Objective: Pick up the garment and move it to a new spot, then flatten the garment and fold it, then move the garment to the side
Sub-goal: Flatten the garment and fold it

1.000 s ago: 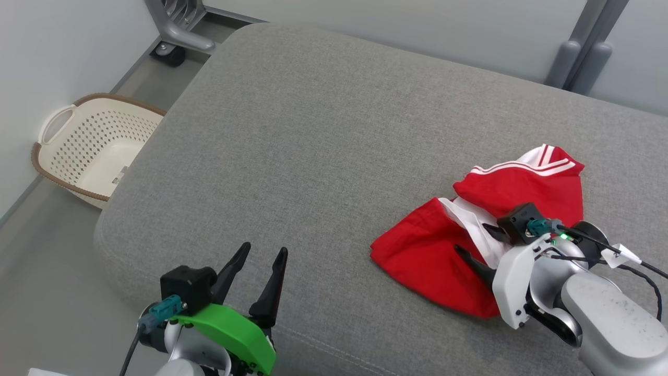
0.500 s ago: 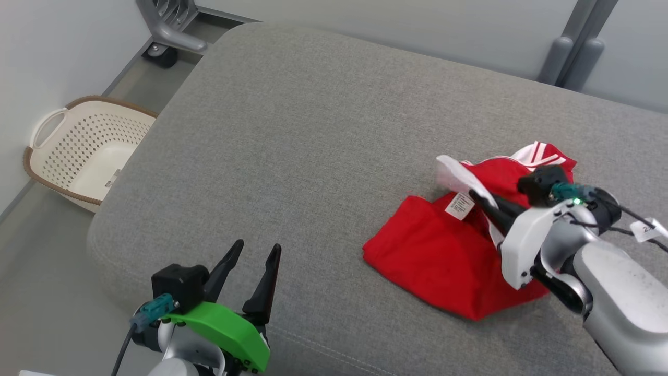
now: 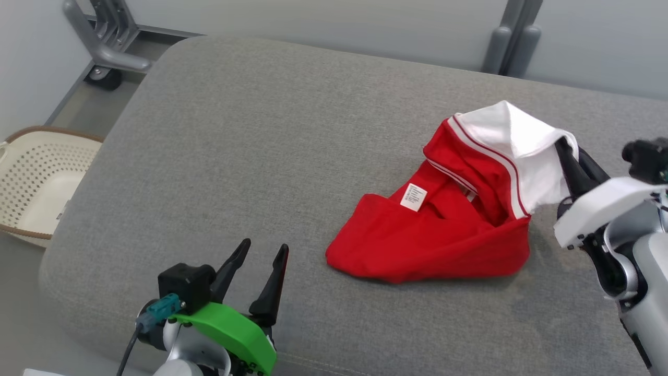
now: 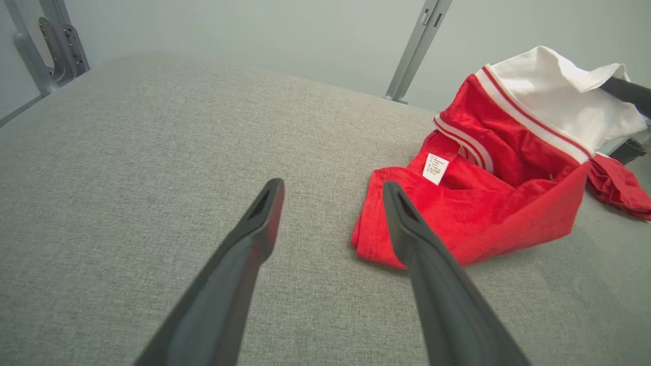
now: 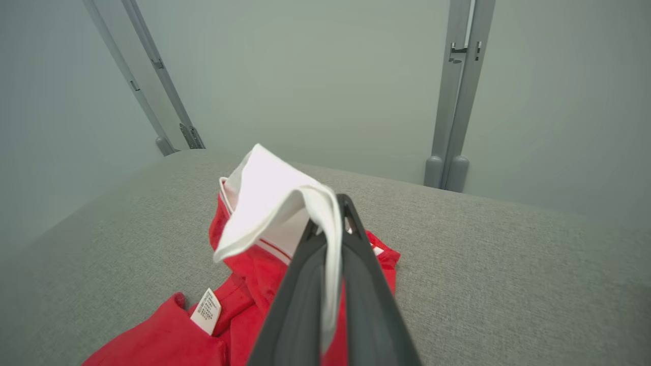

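Observation:
The garment is red with a white band and red-white stripes; it lies crumpled on the grey couch cushion. My right gripper is shut on its white edge and holds that part lifted, while the red body still rests on the cushion. In the right wrist view the white cloth is pinched between the closed fingers. A small white label shows on the red fabric. My left gripper stands open at the cushion's front, left of the garment, holding nothing.
A cream laundry basket stands on the floor to the left of the cushion. A grey wheeled metal frame is at the back left, and a grey post rises behind the cushion.
My right gripper has shut on the garment's white edge and lifted it up and back, unfolding the cloth. The camera has shifted too. The left gripper stays open in place.

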{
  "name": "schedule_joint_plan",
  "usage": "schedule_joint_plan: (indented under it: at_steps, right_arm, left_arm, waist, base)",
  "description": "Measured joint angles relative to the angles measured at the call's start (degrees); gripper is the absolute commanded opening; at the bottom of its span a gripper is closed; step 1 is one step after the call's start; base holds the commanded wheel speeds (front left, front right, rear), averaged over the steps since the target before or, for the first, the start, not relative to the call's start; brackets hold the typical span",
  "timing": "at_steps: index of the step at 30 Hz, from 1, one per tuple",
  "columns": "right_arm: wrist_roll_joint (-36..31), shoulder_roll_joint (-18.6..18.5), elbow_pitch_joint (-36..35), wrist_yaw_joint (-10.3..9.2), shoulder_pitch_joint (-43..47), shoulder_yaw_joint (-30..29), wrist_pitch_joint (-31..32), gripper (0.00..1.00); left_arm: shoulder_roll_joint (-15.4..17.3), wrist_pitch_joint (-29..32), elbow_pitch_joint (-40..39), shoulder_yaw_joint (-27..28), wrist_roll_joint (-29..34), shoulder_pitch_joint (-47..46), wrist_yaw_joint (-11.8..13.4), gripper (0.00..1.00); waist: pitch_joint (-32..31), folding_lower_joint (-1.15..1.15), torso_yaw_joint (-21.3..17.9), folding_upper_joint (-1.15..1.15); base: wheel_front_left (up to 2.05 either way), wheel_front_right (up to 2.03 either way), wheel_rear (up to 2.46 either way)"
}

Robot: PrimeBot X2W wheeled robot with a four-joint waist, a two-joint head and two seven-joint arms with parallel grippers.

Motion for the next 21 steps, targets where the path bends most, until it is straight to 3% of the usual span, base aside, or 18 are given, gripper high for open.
schedule_joint_plan:
  at_steps: [4, 11, 21]
  right_arm:
    - [2.6, 1.6, 0.2, -4.35, 7.6, -4.9, -3.6, 0.0]
    - [5.7, 6.1, 3.0, -4.42, 19.7, -7.5, -7.3, 0.0]
    - [7.1, 9.7, 5.2, -4.41, 21.9, -10.0, -12.1, 0.0]
  left_arm:
    - [0.0, 1.0, -0.3, -1.1, 0.5, 0.0, 0.0, 1.0]
    - [0.2, 2.2, -1.2, -1.7, 1.1, 0.0, 0.0, 1.0]
    - [1.1, 3.4, -1.6, -1.0, 2.1, -0.6, 0.0, 1.0]
  waist:
    - [0.1, 0.0, -2.8, 0.0]
    - [0.7, 0.0, -8.2, 0.0]
    - [2.6, 0.0, -15.8, 0.0]
  base:
    - [0.0, 0.0, 0.0]
    - [0.0, 0.0, 0.0]
    - [0.0, 0.0, 0.0]
